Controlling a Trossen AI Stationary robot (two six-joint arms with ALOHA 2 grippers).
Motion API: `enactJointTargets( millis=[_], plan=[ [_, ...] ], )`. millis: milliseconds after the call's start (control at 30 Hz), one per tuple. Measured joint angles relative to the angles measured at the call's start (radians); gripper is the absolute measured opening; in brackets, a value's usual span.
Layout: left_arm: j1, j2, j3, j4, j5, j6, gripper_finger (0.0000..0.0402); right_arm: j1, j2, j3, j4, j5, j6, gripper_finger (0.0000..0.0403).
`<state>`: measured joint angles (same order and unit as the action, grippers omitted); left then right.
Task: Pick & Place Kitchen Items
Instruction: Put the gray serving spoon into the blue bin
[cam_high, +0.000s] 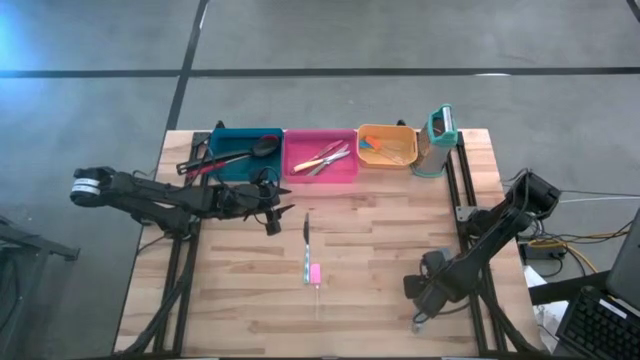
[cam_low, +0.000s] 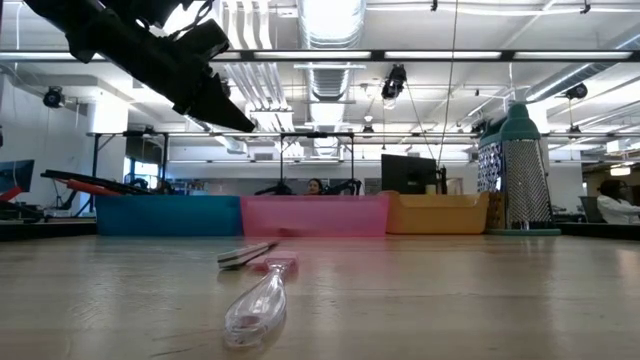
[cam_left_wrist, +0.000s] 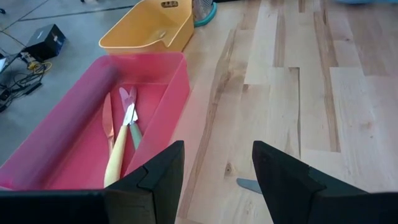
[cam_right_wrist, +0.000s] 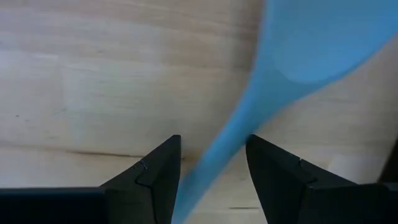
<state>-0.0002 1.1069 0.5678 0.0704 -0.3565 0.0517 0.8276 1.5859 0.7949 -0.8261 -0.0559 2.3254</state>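
A grey-bladed utensil (cam_high: 306, 238) and a pink-handled one with a clear end (cam_high: 315, 273) lie flat on the table's middle; both also show in the low view (cam_low: 258, 300). My left gripper (cam_high: 274, 216) is open and empty, above the table just near of the teal bin (cam_high: 245, 160). It shows high in the low view (cam_low: 215, 100). My right gripper (cam_high: 420, 292) is low at the table's near right, closing on a blue spoon-like utensil (cam_right_wrist: 298, 56). The teal bin holds a long black spoon and red-handled tongs. The pink bin (cam_high: 320, 160) holds coloured-handled knives (cam_left_wrist: 121, 134). My right gripper has the blue utensil's handle (cam_right_wrist: 214, 168) between its two fingers. The handle runs forward along the fingers, and the wide head (cam_right_wrist: 323, 43) is beyond the fingertips. The utensil lies on the wooden table top. The contact itself is too blurred to tell more.
The orange bin (cam_high: 387, 147) and an upright teal-and-white grater (cam_high: 438, 135) stand at the far right of the bin row. Bare wooden table (cam_high: 380, 250) lies between the two grippers. A grey utensil tip (cam_left_wrist: 249, 185) shows on the table just past my left fingers.
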Motion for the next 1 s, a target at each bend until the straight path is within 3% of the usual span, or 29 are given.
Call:
enactJointTargets(
  millis=[200, 433, 567, 700, 900, 1000],
  plan=[
    [-0.001, 0.000, 0.000, 0.000, 0.000, 0.000, 0.0195, 0.000, -0.006, -0.053, 0.074, 0.007, -0.006, 0.0146],
    [-0.001, 0.000, 0.000, 0.000, 0.000, 0.000, 0.0195, 0.000, -0.007, -0.057, 0.097, 0.016, -0.009, 0.0037],
    [-0.001, 0.000, 0.000, 0.000, 0.000, 0.000, 0.0195, -0.007, -0.014, -0.019, 0.092, 0.032, -0.081, 0.0035],
    [0.000, 0.000, 0.000, 0.000, 0.000, 0.000, 0.0195, -0.039, -0.057, 0.061, 0.111, 0.157, -0.215, 0.0032],
    [0.000, 0.000, 0.000, 0.002, 0.000, 0.000, 0.0195, -0.135, -0.121, 0.179, 0.029, 0.467, -0.473, 0.0032],
    [0.000, 0.000, 0.000, 0.006, 0.000, 0.000, 0.0195, -0.211, -0.140, 0.224, 0.022, 0.526, -0.631, 0.0032]
  ],
)
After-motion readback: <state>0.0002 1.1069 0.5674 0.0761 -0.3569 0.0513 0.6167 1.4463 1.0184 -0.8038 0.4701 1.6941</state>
